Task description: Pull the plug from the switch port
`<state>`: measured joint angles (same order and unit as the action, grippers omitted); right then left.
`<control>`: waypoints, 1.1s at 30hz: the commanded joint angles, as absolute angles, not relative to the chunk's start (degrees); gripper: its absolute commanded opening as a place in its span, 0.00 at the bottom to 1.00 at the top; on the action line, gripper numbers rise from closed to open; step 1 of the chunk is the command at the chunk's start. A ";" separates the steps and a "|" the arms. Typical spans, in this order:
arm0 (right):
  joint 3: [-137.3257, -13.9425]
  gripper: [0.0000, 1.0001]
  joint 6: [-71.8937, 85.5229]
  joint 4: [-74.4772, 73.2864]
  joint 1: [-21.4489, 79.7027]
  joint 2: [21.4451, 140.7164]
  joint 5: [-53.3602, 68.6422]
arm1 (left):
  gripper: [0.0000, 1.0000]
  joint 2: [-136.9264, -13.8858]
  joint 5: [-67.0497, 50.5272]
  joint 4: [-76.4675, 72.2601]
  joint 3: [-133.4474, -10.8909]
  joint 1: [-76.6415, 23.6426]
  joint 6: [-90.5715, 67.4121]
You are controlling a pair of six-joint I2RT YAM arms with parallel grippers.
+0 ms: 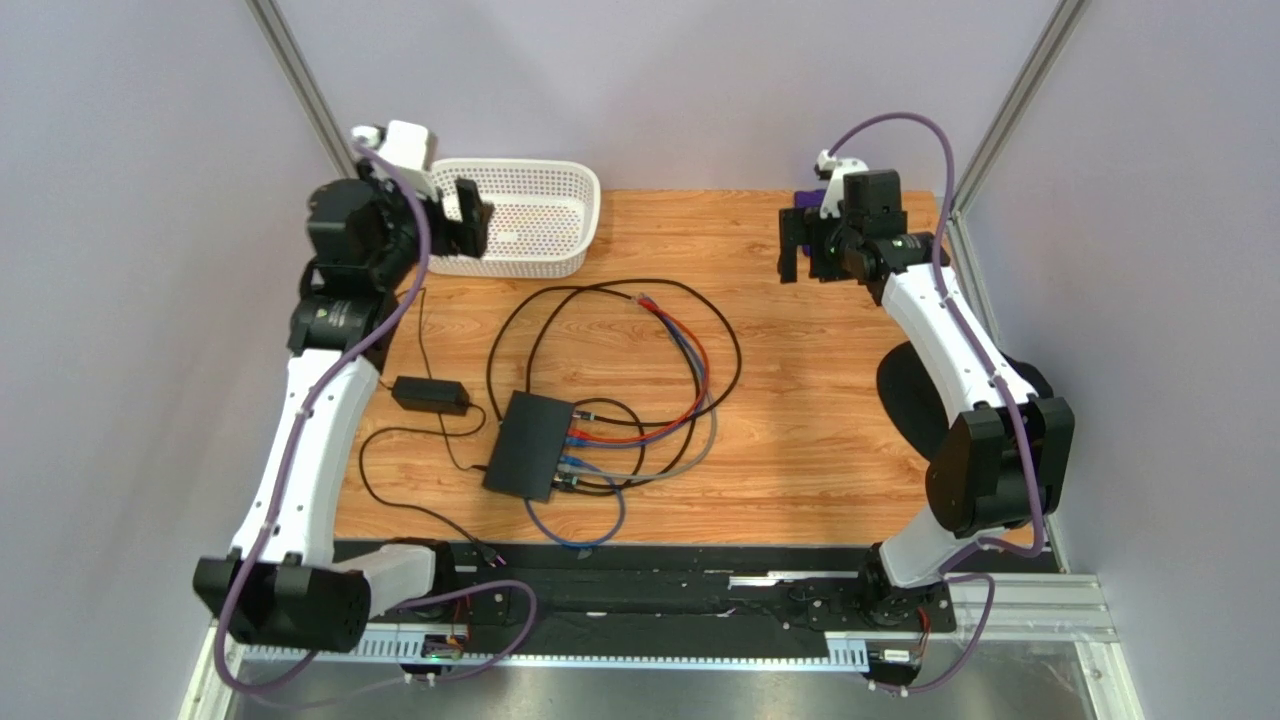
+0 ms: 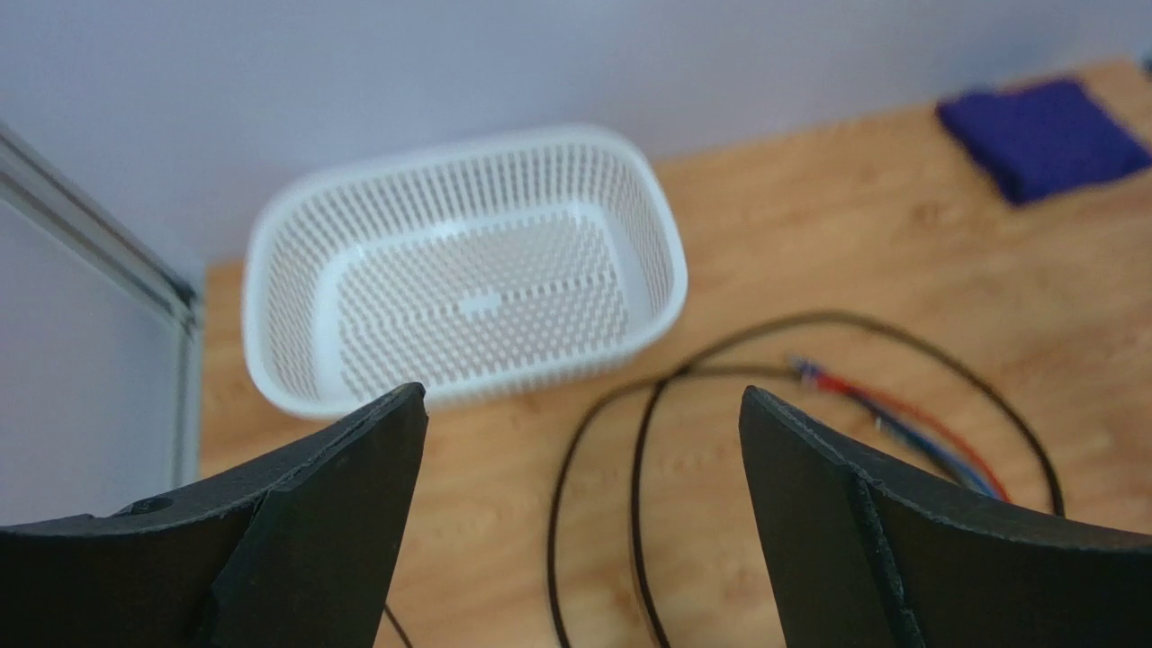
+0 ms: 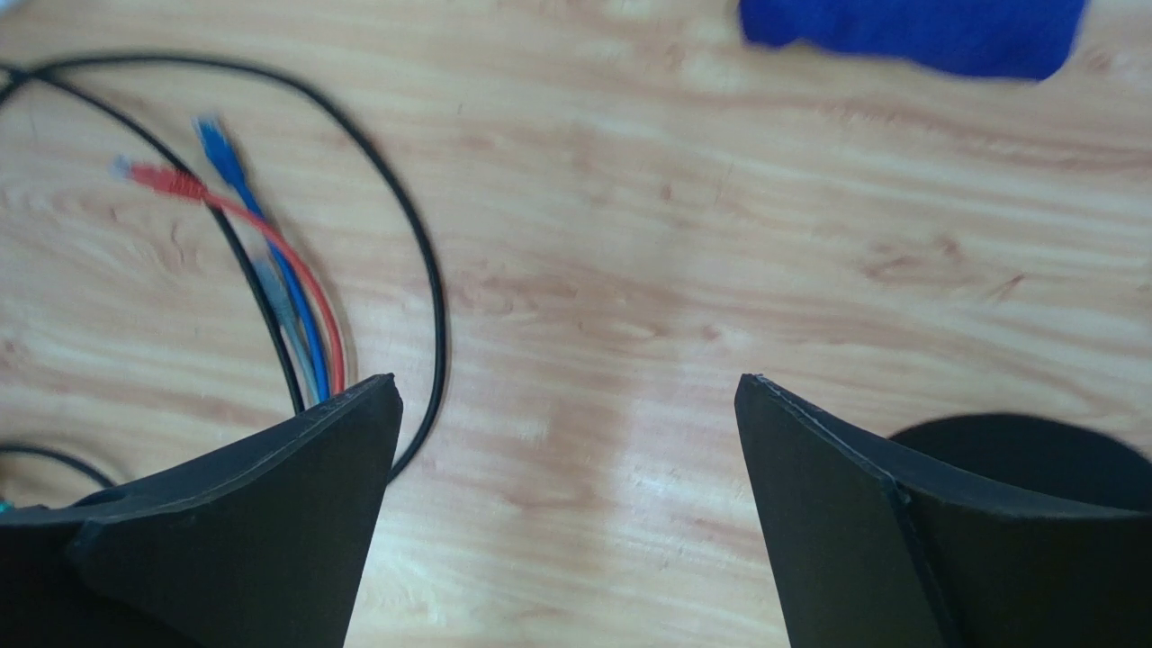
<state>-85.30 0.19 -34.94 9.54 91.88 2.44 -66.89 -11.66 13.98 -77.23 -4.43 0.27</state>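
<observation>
Locating the switch: you find the switch point(image 1: 529, 446) lying flat on the table point(image 1: 812, 450), left of centre in the top view and nearer the bottom edge of the wood than the top edge.
Long axis: it runs roughly up and down the frame, with the upper end leaning slightly right.
Socket edge: this is the right-hand long side, where plugs point(image 1: 568, 446) sit in a row. Their cables point(image 1: 694, 375) leave toward the right and loop up to the middle of the table.
Left flank: a power brick point(image 1: 428, 395) lies up and left of the switch, near it but apart.
Open room: you have bare wood to the right of the cable loops as far as the right arm, and a strip across the upper middle.
Edges: a white basket point(image 1: 519, 215) takes the upper left corner of the wood. A blue cloth point(image 1: 813, 200) lies at the upper right. A dark round shape point(image 1: 902, 398) sits at the right edge, partly behind the arm.
Left gripper: the left gripper point(image 1: 467, 219) hangs in front of the basket with its fingers wide apart, well away from the switch.
Right gripper: the right gripper point(image 1: 801, 248) hangs at the upper right beside the cloth. Its fingers are wide apart, and its wrist view shows only wood between them.
</observation>
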 commanded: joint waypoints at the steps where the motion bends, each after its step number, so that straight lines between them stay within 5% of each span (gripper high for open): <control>1: -83.67 1.00 -3.91 -34.98 10.55 92.11 7.80 | 0.94 -68.11 -15.81 26.69 -73.65 -4.39 2.19; 8: -87.54 0.98 -19.68 -45.43 13.44 95.09 31.72 | 0.90 -68.03 -25.04 38.48 -75.14 -4.31 7.64; 22: -89.82 0.97 -14.76 -44.83 19.16 100.02 29.63 | 0.82 -66.53 -21.44 49.73 -66.71 -1.49 -10.73; 33: -84.73 0.97 -13.80 -44.38 19.42 95.98 28.30 | 0.79 -86.97 -22.59 58.95 -64.86 -1.49 -3.96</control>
<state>-86.28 -14.22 -44.69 19.05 100.07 28.69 -82.30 -22.61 53.60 -64.12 -1.74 -6.00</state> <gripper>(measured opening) 0.971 0.793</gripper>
